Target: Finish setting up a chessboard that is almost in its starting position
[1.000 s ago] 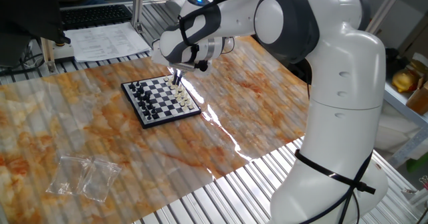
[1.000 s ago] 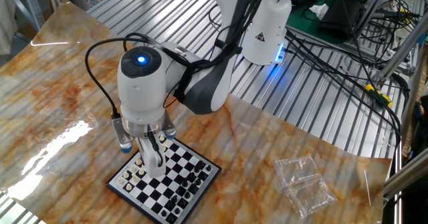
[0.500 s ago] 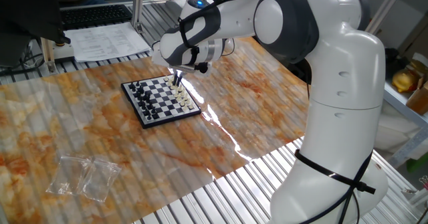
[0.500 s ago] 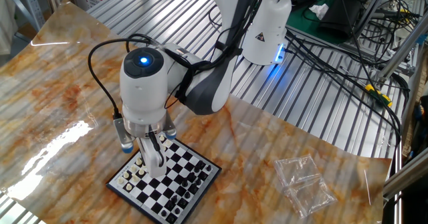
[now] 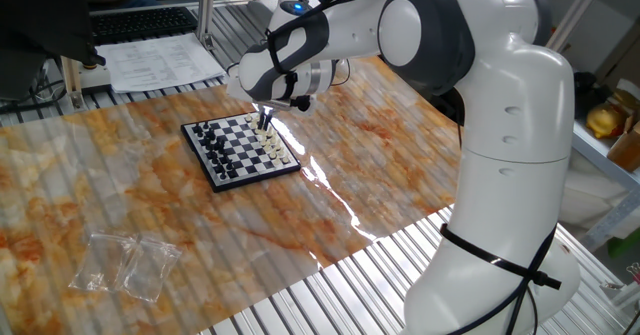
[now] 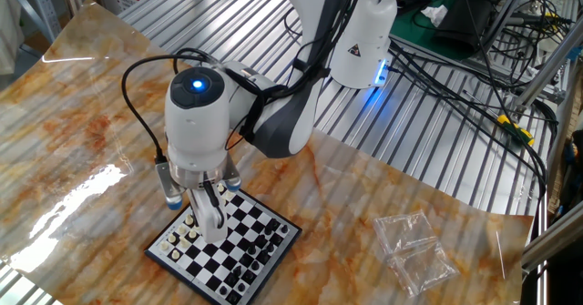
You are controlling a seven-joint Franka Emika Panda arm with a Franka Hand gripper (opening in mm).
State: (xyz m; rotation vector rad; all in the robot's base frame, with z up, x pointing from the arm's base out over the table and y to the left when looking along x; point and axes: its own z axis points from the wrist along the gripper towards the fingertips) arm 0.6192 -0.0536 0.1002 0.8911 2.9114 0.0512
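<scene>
The chessboard (image 5: 240, 151) is a small black-and-white chequered board on the marbled table cover; it also shows in the other fixed view (image 6: 224, 247). Black pieces (image 5: 206, 138) line its left edge and cream-white pieces (image 5: 277, 151) its right edge. My gripper (image 5: 265, 123) points straight down over the white side of the board, its tips just above the squares (image 6: 212, 230). The fingers (image 6: 209, 209) stand close together. The pieces are too small to tell whether one is held between them.
Two empty clear plastic bags (image 5: 125, 265) lie on the cover away from the board (image 6: 414, 250). Papers (image 5: 160, 60) and a keyboard (image 5: 140, 23) lie at the back. My white arm base (image 5: 505, 225) stands to the right, with cables (image 6: 455, 59) behind it.
The wrist has shifted very slightly over the board's white side. The fingers and the pieces look unchanged.
</scene>
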